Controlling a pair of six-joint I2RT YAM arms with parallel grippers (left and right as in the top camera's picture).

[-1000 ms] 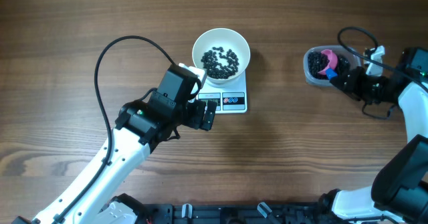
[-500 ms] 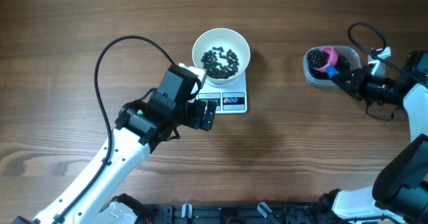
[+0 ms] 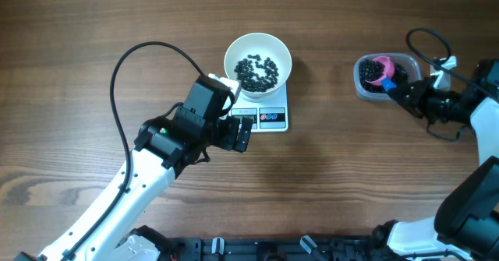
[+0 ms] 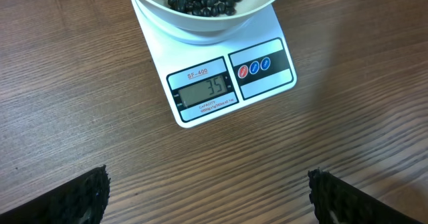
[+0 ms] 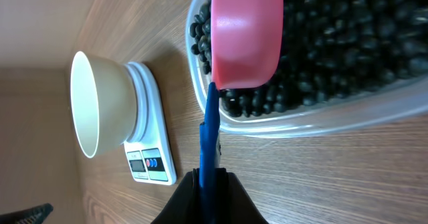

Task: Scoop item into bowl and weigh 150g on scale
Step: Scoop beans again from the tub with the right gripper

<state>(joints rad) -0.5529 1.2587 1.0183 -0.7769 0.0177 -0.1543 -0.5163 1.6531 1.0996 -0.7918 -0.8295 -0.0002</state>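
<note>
The white bowl (image 3: 258, 43) sits on the scale (image 3: 269, 119) at the far middle of the wooden table (image 3: 351, 175). A shallow layer of black beads (image 3: 256, 72) covers its bottom. The scale's display (image 4: 204, 90) reads 35, with small round buttons (image 4: 254, 68) beside it on the near edge. The left gripper (image 3: 244, 133) hovers just in front of the scale's display edge, jaws spread wide and holding nothing. In its wrist view only two dark fingertips (image 4: 80, 196) show at the lower corners, over bare wood. Well to the right stands a clear tub (image 3: 360, 88) with a dark heap of the same beads. The right gripper (image 3: 399, 92) is pinched narrowly on the blue handle (image 5: 210, 140) of a pink scoop (image 5: 246, 33). The scoop's cup lies over the heap at the tub's end nearest the bowl. The right wrist view shows only the cup's rounded outside, so it may or may not carry beads; that cannot be told. A black cable (image 3: 125, 66) loops from the left arm across the table's left side.
</note>
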